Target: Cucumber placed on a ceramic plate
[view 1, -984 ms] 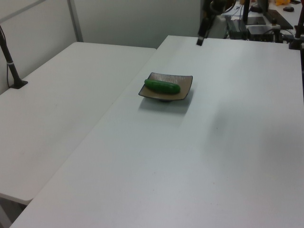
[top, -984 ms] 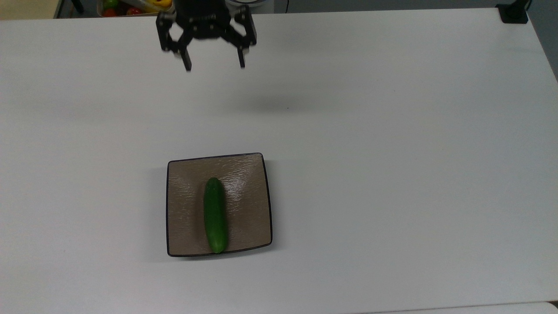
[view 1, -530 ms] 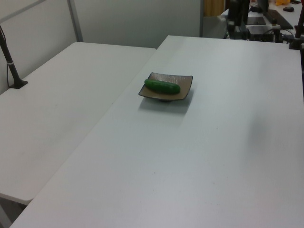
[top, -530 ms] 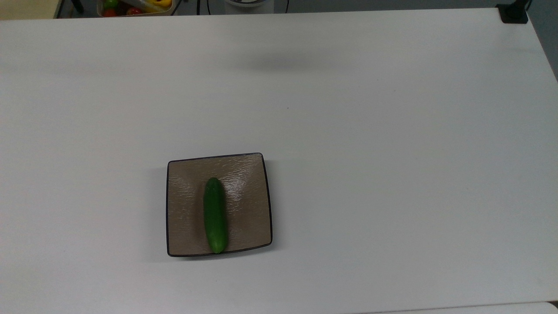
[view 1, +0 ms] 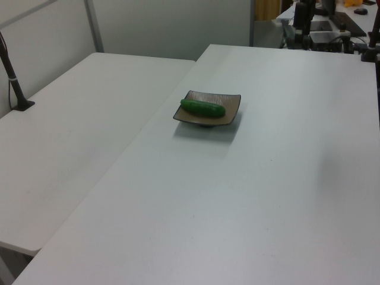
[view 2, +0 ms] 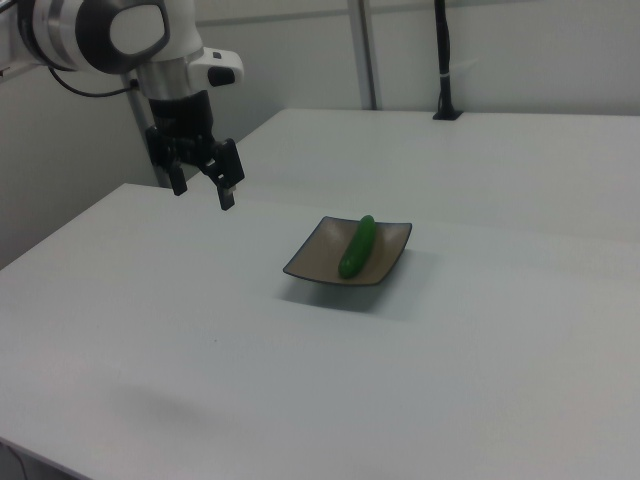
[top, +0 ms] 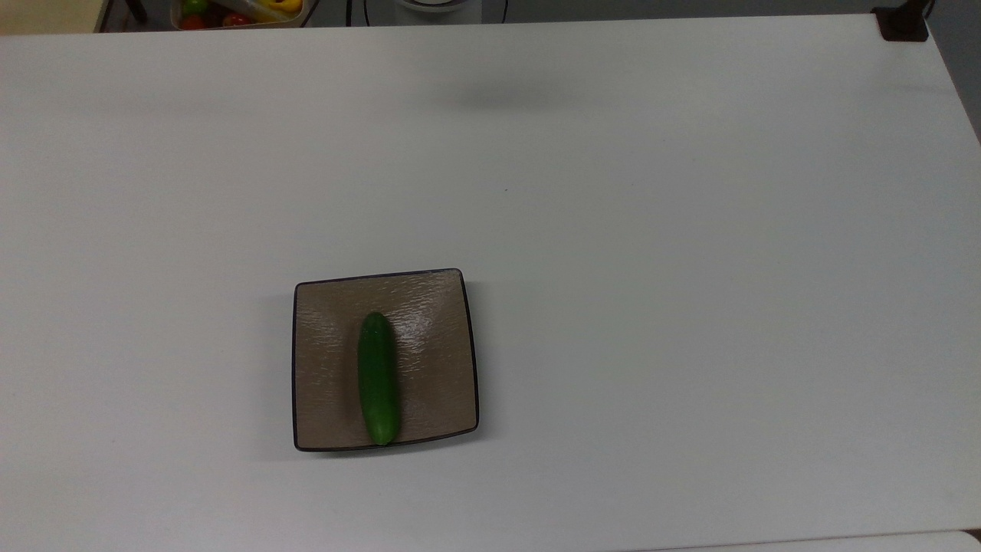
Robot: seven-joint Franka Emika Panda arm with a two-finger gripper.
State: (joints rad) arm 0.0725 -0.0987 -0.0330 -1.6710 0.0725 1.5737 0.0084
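The dark green cucumber (top: pixel 378 377) lies lengthwise across the middle of the square tan-brown ceramic plate (top: pixel 433 360), which sits on the white table. The same cucumber (view 1: pixel 203 107) rests on the plate (view 1: pixel 230 105) in the left view, and the cucumber (view 2: pixel 357 246) on the plate (view 2: pixel 315 255) in the right view. In the right view my gripper (view 2: pixel 204 191) hangs high above the table at the right view's left, well away from the plate, fingers open and empty.
A bin of coloured produce (top: pixel 234 11) sits beyond the table's far edge in the top view. A second white table (view 1: pixel 71 130) adjoins at the left view's left, with a black post (view 1: pixel 15 80) on it. Equipment (view 1: pixel 314 24) stands behind the table.
The gripper, a second ago over the table's far edge in the top view, has risen and left that picture. The cucumber and plate have not moved.
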